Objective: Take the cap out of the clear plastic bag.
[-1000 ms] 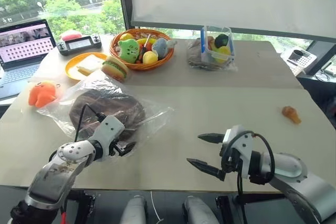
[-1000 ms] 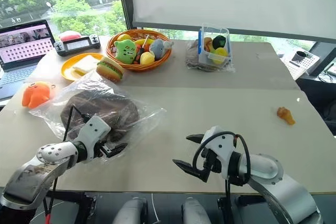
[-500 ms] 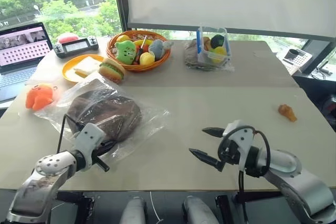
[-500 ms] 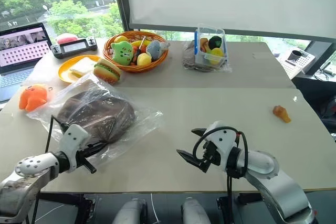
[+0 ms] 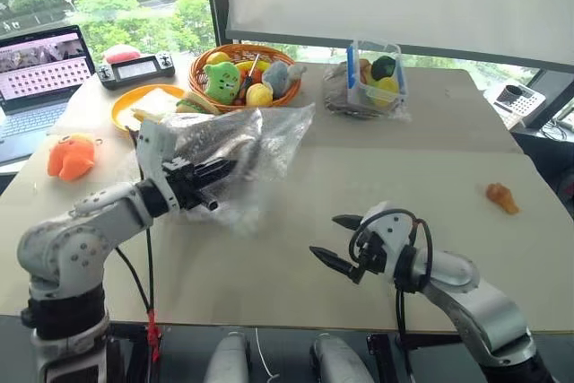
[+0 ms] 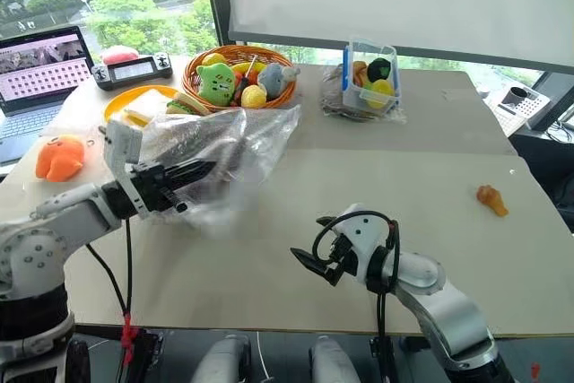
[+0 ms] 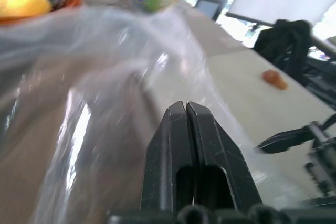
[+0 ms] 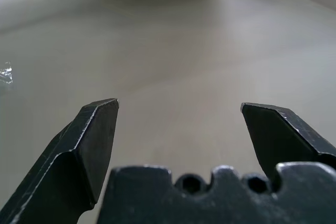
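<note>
Pinching the clear plastic bag with fingers pressed together, the left end effector holds it raised above the worktop in front of the orange fruit basket, the dark brown cap showing inside, while the right end effector hangs spread and empty.

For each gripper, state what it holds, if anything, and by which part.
The left gripper is shut on the large clear crinkly plastic bag, pinching its film at the near edge and lifting it with the dark brown fabric cap inside. The right gripper is open, holding nothing.
</note>
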Robot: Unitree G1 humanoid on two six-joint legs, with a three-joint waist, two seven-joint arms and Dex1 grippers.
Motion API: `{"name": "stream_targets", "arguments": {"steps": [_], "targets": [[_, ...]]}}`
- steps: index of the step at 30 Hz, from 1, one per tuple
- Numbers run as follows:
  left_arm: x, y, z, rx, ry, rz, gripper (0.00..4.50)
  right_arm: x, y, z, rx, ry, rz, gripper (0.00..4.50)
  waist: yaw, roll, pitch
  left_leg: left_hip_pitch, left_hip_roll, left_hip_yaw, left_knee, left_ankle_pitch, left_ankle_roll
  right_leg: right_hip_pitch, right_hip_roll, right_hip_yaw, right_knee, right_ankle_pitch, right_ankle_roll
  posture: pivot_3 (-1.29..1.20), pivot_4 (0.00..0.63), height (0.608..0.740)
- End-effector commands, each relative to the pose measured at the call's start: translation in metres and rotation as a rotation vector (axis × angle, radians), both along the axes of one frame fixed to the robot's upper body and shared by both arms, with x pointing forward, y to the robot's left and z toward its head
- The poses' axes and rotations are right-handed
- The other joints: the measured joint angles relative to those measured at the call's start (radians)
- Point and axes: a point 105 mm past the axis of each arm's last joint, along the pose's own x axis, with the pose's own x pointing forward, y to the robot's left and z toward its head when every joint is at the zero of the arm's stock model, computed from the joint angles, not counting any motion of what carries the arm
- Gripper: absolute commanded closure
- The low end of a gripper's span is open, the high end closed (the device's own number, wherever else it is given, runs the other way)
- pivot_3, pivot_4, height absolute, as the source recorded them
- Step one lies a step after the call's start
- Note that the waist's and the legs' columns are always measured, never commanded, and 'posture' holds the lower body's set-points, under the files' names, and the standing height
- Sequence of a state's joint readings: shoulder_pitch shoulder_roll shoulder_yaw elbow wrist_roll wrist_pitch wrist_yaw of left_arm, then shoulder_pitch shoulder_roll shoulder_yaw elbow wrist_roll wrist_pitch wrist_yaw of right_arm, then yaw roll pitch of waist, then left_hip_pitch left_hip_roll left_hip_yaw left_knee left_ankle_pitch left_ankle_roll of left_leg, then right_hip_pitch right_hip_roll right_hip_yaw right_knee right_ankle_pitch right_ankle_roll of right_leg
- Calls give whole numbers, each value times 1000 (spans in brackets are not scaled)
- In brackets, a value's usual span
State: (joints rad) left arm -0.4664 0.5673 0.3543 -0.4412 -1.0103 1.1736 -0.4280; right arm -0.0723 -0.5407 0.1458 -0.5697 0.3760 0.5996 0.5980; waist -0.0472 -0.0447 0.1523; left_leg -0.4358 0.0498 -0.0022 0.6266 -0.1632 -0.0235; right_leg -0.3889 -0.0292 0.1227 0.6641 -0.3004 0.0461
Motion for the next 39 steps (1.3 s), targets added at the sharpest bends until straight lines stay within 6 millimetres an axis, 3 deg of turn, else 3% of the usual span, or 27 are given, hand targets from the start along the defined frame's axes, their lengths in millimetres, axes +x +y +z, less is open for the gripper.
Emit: {"name": "stream_targets", "arguments": {"steps": [1, 5, 7, 11, 14, 17, 22, 27, 34, 39], "targets": [[-9, -8, 7, 30, -16, -33, 4456, 0, 4, 17, 25, -77, 27, 0, 1, 0, 0, 0, 0, 0, 0, 0, 0, 0, 0, 0, 0, 0, 0, 0, 150, 740], [-12, -14, 5, 19, 1, -31, 4456, 16, -4, 45, 91, -164, -25, 0, 1, 0, 0, 0, 0, 0, 1, 0, -1, 1, 0, 0, 0, 0, 1, 0, 150, 740], [-14, -16, -2, 37, 32, -44, 4456, 20, -9, 44, 64, -164, -30, 0, 2, 0, 1, 0, 0, 0, 2, 2, -3, 1, 0, 1, 0, 1, 2, 0, 150, 740], [-23, -15, -48, 296, 115, -65, 4456, 22, -14, 31, -10, -146, -30, 0, 4, 0, 0, 0, 0, 0, 0, 2, -3, 1, 0, 0, -1, 1, 1, 0, 150, 740], [-24, -16, -66, 360, 116, -78, 4456, 21, -13, 28, -11, -137, -30, 0, 4, 1, 2, 0, -1, 1, -1, 2, -3, -1, 0, 1, -1, 1, -1, 0, 150, 740], [-21, -19, -71, 364, 102, -77, 3715, 19, -14, 26, -8, -126, -35, 0, 6, 1, 2, 0, 0, 1, -1, 2, -3, -1, 0, 0, -1, 1, -1, 0, 150, 740], [-19, -30, -71, 307, 88, -112, 1958, 17, -18, 20, -15, -108, -56, 0, 6, 1, 2, 0, 0, 1, 0, 2, -3, 0, -1, 0, -1, 1, -1, 0, 150, 740], [-11, -42, -103, 375, 148, -105, 49, 12, -21, 17, -16, -93, -61, 0, 6, 1, 2, 0, 0, 1, 0, 2, -3, 0, 0, 0, -1, 0, -1, 0, 150, 740], [3, -62, -137, 462, 206, -91, 20, 9, -26, 16, -25, -88, -82, 0, 7, 1, 2, 0, -1, 1, 1, 2, -3, 0, 0, 0, -1, 0, 0, 0, 150, 740], [7, -51, -151, 600, 244, -44, 20, 6, -31, 19, -26, -93, -109, 0, 13, 1, 1, 1, -1, 0, 2, 2, -3, 2, 0, 0, -1, 0, 2, 0, 150, 740]]}}
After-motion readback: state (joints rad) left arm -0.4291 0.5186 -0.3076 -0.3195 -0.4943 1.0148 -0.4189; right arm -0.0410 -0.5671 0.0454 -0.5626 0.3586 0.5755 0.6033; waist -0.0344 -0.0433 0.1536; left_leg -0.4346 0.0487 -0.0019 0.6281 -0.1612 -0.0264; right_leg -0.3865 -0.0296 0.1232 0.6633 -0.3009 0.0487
